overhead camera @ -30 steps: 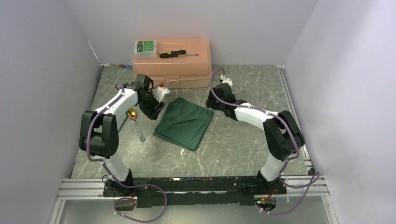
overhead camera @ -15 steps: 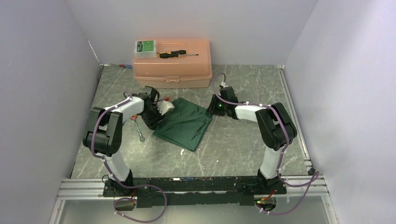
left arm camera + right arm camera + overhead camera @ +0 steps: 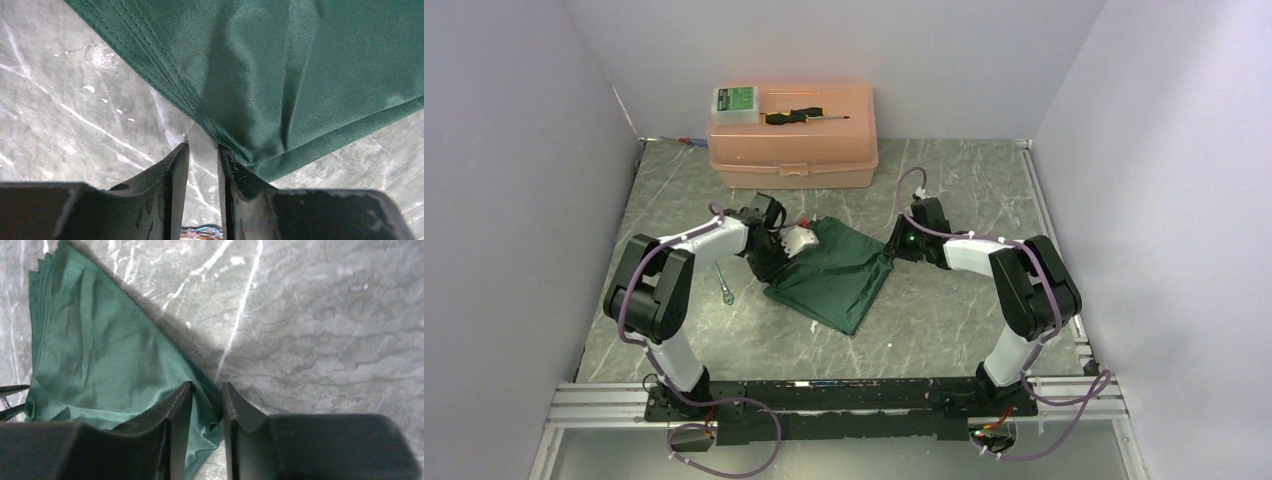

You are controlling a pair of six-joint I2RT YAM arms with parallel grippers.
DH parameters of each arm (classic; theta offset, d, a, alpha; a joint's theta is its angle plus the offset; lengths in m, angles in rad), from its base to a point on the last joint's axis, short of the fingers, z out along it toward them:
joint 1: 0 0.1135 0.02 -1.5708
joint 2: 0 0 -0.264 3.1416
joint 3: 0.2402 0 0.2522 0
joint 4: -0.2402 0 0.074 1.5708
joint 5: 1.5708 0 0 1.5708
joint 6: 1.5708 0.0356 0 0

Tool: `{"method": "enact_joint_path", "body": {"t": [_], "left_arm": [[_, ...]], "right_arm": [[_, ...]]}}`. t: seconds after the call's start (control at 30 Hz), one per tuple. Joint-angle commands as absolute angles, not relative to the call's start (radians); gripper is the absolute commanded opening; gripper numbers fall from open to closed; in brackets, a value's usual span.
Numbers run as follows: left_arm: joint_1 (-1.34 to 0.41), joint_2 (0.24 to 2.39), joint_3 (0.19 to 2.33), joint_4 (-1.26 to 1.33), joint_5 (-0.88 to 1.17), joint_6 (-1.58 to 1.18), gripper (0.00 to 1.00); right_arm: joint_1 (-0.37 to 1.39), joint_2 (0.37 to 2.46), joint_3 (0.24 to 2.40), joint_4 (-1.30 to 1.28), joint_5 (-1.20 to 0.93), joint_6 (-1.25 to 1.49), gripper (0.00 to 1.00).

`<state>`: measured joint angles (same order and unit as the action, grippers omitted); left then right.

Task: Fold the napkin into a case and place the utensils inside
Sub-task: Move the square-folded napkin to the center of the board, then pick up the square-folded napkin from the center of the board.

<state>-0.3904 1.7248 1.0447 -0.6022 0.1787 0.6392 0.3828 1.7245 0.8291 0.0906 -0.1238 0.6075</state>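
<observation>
The dark green napkin [image 3: 829,275] lies folded on the marbled table; it also fills the left wrist view [image 3: 300,65] and shows in the right wrist view [image 3: 100,350]. My left gripper [image 3: 774,264] is at its left corner. Its jaws [image 3: 203,146] stand a narrow gap apart with only table between them, and the napkin's edge rests on the right finger [image 3: 235,170]. My right gripper [image 3: 893,252] is at the right corner, and its jaws [image 3: 207,385] hold bunched cloth. The thin silver utensil [image 3: 723,285] lies left of the napkin. The gold-headed one's head is hidden by my left arm.
A peach plastic toolbox [image 3: 792,150] stands at the back of the table, with a black-handled screwdriver [image 3: 807,116] and a small green-and-white box [image 3: 736,102] on its lid. Grey walls close in both sides.
Both grippers have come down onto the napkin's corners and moved toward the front and a little right. The napkin has shifted a little right and toward the front. My left arm now covers the gold utensil's head.
</observation>
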Motion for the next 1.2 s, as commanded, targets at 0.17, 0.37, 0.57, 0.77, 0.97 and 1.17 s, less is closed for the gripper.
{"method": "enact_joint_path", "body": {"t": [0.17,0.37,0.57,0.77,0.97,1.17], "left_arm": [[-0.297,1.733,1.139,-0.701,0.255,0.626,0.33],[-0.177,1.744,1.216,-0.77,0.348,0.607,0.33],[-0.173,1.727,1.173,-0.78,0.399,0.581,0.38],[-0.21,1.709,1.247,-0.871,0.552,0.483,0.46],[-0.262,1.74,1.187,-0.798,0.484,0.425,0.47],[-0.266,1.764,1.111,-0.698,0.398,0.414,0.39]], "right_arm": [[0.393,1.747,1.06,0.052,-0.214,0.464,0.6],[0.475,1.977,1.342,-0.014,-0.267,0.333,0.61],[0.544,2.122,1.487,-0.045,-0.217,0.286,0.6],[0.58,2.173,1.521,-0.041,-0.163,0.296,0.58],[0.58,2.149,1.495,-0.03,-0.17,0.3,0.57],[0.573,2.15,1.509,-0.043,-0.182,0.308,0.54]]}}
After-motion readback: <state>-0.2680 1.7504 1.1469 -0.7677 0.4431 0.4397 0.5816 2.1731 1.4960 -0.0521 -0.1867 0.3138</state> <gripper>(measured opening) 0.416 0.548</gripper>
